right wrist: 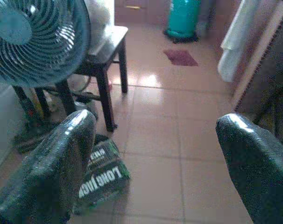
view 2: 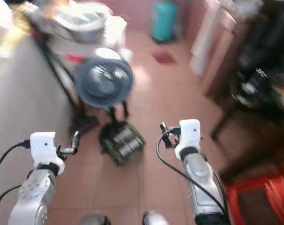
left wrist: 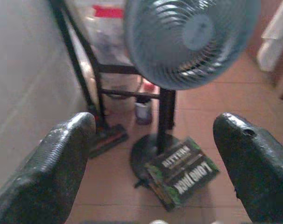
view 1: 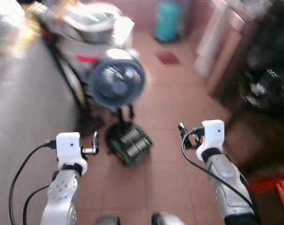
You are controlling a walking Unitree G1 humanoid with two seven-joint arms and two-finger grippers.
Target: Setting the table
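Both my arms reach forward over a tiled floor [view 1: 175, 93]. My left gripper [left wrist: 151, 163] and right gripper [right wrist: 155, 158] are spread apart, empty. A standing fan [view 1: 116, 84] stands ahead; a metal bowl is in view behind it.

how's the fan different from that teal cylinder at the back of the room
The fan is grey-blue, with a round grille head on a thin black post; the teal cylinder is a solid, upright, bright teal body. The fan stands near the robot, beside a black-legged table; the cylinder stands far off by the back wall. A green box lies at the fan's base; a dark red mat lies before the cylinder. Both rest on the tiled floor.
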